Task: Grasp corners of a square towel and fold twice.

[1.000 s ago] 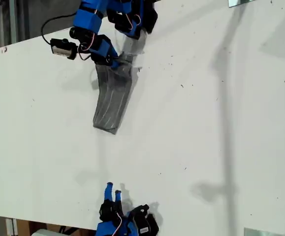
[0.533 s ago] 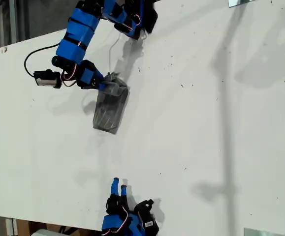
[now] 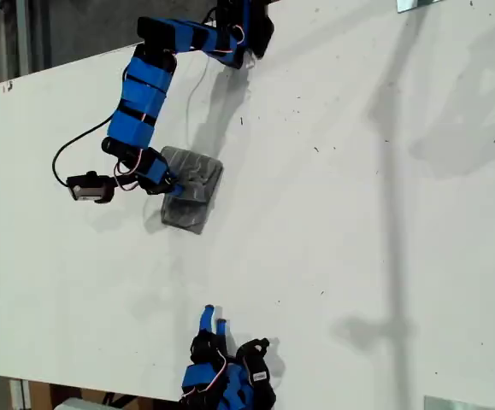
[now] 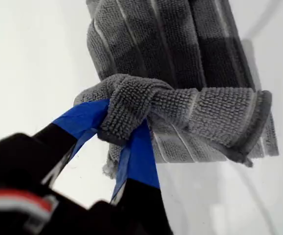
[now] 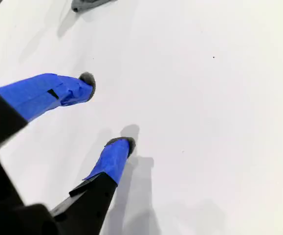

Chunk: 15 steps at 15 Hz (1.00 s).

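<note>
Nearest the camera, at the bottom edge of the exterior view, my second gripper (image 3: 213,319) hovers over the bare white table (image 3: 358,256). Its two blue-taped fingers (image 5: 113,157) stand well apart with nothing between them; each ends in a small dark rounded pad. The tabletop is smooth and matte, flecked with a few tiny dark specks.

Farther off, toward the exterior view's upper left, lies the towel (image 3: 191,188). It is a soft grey cloth with a looped, nubbly pile and thin pale parallel stripes, folded into a compact, roughly rectangular bundle lying on the table. One folded edge rolls over the flat layers beneath as a thick ridge.

My first gripper (image 3: 168,184) is at the bundle's side toward the exterior view's left. In the first wrist view its blue-taped fingers (image 4: 139,156) are pinched on a bunched fold of the towel's edge, fabric bulging out around the tips. Which corner is held I cannot tell.

The first arm, in blocky blue segments with black joints, reaches in from the far edge of the table, a black cable looping beside it.
</note>
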Each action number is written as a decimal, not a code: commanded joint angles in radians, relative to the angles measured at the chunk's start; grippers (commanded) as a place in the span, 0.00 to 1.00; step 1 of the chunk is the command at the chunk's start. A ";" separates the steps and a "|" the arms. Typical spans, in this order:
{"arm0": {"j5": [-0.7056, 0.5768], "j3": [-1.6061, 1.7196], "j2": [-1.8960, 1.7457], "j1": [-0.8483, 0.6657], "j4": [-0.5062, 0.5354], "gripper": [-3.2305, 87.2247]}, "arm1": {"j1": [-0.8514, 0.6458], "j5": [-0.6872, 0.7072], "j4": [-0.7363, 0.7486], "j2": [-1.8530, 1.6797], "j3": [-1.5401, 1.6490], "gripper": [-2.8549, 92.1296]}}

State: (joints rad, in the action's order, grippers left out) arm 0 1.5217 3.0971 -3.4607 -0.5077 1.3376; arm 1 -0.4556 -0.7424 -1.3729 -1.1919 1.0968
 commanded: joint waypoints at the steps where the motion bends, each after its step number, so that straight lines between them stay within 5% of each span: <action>1: 0.003 0.005 -0.005 -0.028 -0.017 0.27 | 0.023 0.049 0.061 0.011 -0.097 0.03; 3: 0.008 0.008 -0.005 -0.021 -0.017 0.27 | 0.029 0.081 0.115 0.031 -0.120 0.03; 4: 0.011 0.009 -0.005 -0.020 -0.017 0.27 | 0.028 0.097 0.137 0.029 -0.123 0.13; 5: 0.011 0.011 -0.005 -0.020 -0.018 0.27 | 0.035 0.130 0.146 -0.009 -0.130 0.38; 10: 0.000 0.012 -0.005 -0.023 -0.026 0.27 | -0.097 0.146 0.032 -0.500 -0.075 0.43; 15: -0.006 0.014 -0.005 -0.020 -0.026 0.27 | 0.135 -0.213 0.387 -1.164 1.077 0.44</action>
State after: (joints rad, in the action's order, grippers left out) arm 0 1.5217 3.1063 -3.4607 -0.5231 1.3269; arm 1 -0.3912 -0.8376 -1.0922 -2.1230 1.8178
